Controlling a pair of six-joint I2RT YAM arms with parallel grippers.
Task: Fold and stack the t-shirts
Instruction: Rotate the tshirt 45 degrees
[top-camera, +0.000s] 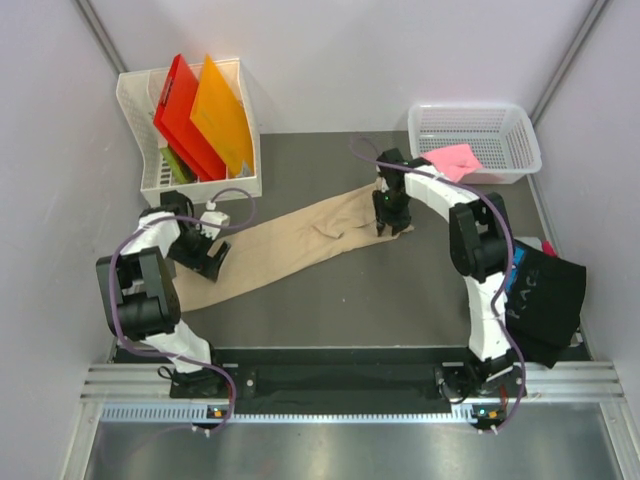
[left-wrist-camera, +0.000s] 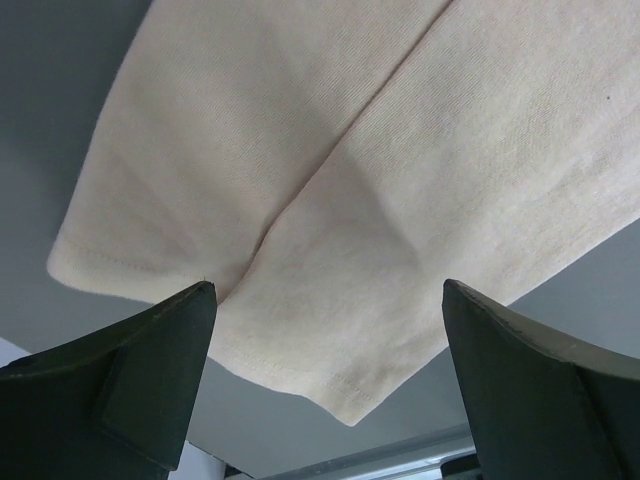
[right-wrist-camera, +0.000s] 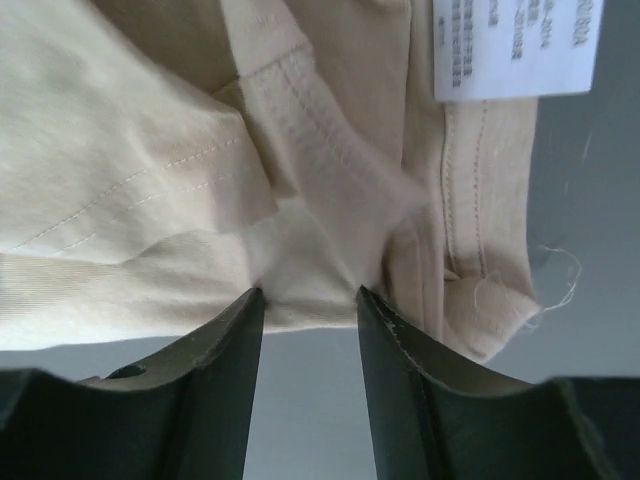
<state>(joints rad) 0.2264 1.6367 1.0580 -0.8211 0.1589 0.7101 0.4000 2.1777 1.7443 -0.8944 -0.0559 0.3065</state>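
The tan t-shirt lies folded into a long strip running diagonally across the dark table. My left gripper hangs over its lower-left end, wide open, and the hem corner lies between the spread fingers. My right gripper is at the upper-right end, by the collar. Its jaws stand narrowed, open, with a bunched fold of tan cloth between the fingertips and the white neck label just beyond. A black t-shirt lies at the right edge. A pink t-shirt hangs over the basket rim.
A white mesh basket stands at the back right. At the back left a white rack holds stiff red and orange sheets. Grey walls close in on three sides.
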